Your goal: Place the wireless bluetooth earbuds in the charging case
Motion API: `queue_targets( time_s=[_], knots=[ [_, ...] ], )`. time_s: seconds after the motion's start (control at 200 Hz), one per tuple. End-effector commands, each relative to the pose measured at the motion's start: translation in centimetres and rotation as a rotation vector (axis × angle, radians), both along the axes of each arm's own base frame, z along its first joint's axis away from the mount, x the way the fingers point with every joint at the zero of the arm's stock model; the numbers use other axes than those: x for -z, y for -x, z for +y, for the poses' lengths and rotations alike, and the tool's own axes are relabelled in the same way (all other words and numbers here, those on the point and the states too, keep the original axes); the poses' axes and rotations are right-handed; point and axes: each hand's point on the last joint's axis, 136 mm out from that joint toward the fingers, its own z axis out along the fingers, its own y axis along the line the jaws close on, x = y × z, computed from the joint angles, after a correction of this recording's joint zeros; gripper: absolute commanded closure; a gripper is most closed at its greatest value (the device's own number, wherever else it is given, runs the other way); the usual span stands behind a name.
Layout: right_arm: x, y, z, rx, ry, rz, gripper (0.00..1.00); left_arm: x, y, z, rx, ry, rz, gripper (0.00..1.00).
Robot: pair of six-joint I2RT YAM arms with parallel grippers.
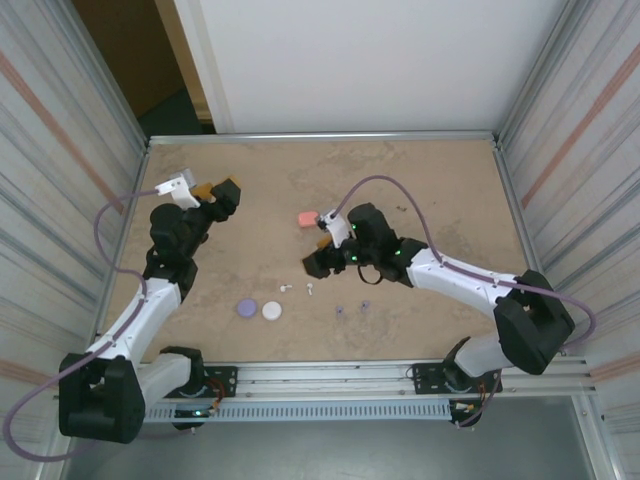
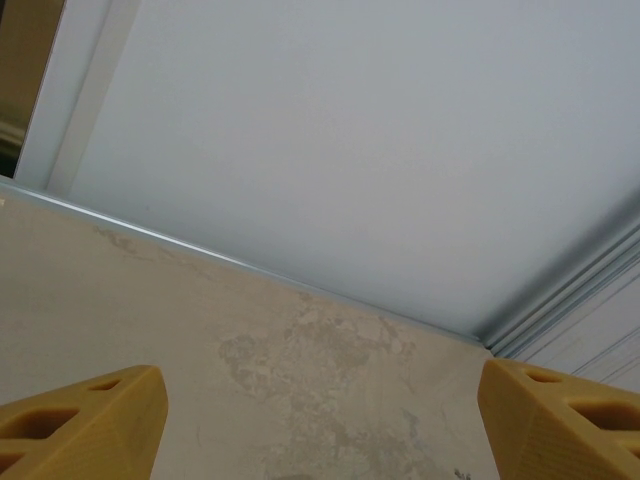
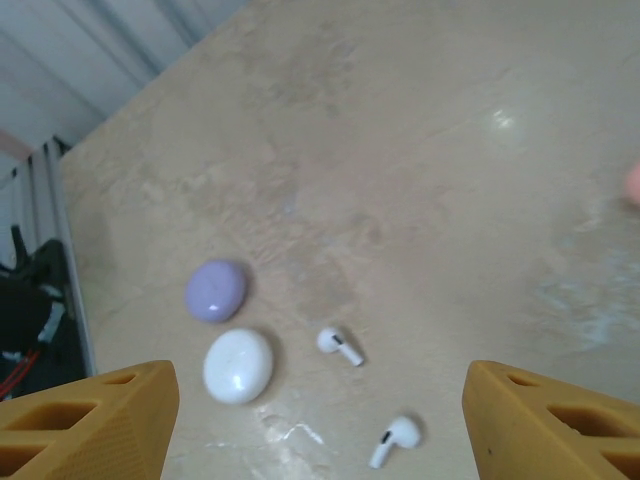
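- Earbuds (image 3: 340, 346), the white pair, lie loose on the desk (image 3: 400, 130), a little apart from each other, outside any case.
- Top view: purple earbuds (image 1: 340, 310) at 4 o'clock of the white pair, near, also loose on the desk.
- At 8 o'clock of the white pair, near: white case (image 3: 238, 365); purple case (image 3: 215, 290) just beside it, on its far side from the pair.
- Well apart at 12 o'clock of the white pair: pink case (image 1: 307, 218).
- Over the white pair hovers the right hand (image 3: 320, 430), fingers wide apart, holding nothing.
- Off toward the desk's 10 o'clock corner: left hand (image 2: 325, 420), fingers wide apart, empty.
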Motion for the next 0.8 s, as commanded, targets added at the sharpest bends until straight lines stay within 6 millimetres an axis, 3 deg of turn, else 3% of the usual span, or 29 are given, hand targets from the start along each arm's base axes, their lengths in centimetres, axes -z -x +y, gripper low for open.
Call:
queue_targets(
  time_s=[0.0,0.145,0.536,0.797],
  knots=[
    [0.6,0.5,1.3,0.022,0.074,0.008,0.26,-0.3,0.4,0.3,-0.009,0.018,-0.005,0.19],
    [2.3,2.2,3.1,0.106,0.195,0.067,0.25,-0.1,0.6,0.6,-0.025,0.011,0.0,0.18],
    [7.6,6.6,5.6,0.297,0.481,0.173,0.24,-0.2,0.9,0.7,-0.025,0.028,-0.004,0.18],
    [9.8,7.6,6.9,0.31,0.534,0.179,0.23,-0.1,1.0,0.7,-0.023,0.043,0.003,0.18]
  ],
)
